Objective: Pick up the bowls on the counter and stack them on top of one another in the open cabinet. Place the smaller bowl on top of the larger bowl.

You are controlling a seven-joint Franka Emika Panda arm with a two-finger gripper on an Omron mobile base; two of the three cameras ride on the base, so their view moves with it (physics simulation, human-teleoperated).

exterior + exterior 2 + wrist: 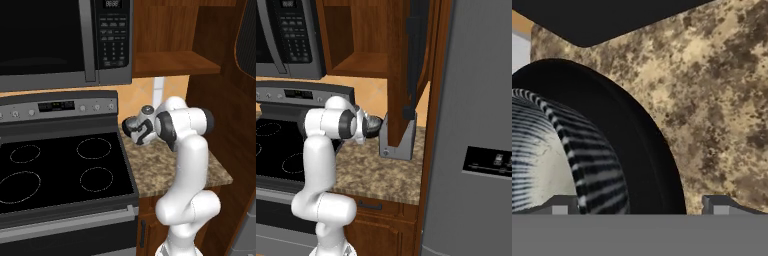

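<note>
The larger bowl (637, 150) looms close in the hand view, its glossy black wall curving from upper left to bottom centre on the counter (712, 100). Within that black curve lies a striped grey-and-white surface (542, 150) with a whitish patch. I cannot tell whether it is the smaller bowl or the black bowl's inside. My gripper (641, 207) is open, and its fingertips (559, 205) stand either side of the black wall. The hand (131, 127) (373, 127) hangs low over the counter's back corner and partly hides the bowls there. The cabinet shelf (170, 62) (361, 65) is bare.
The black stovetop (60, 170) borders the counter (160, 170) on the left, under the microwave (50, 40). The open cabinet door (406, 75) hangs over a grey boxy object (398, 142) at the counter's back. A grey fridge (476, 125) walls the right side.
</note>
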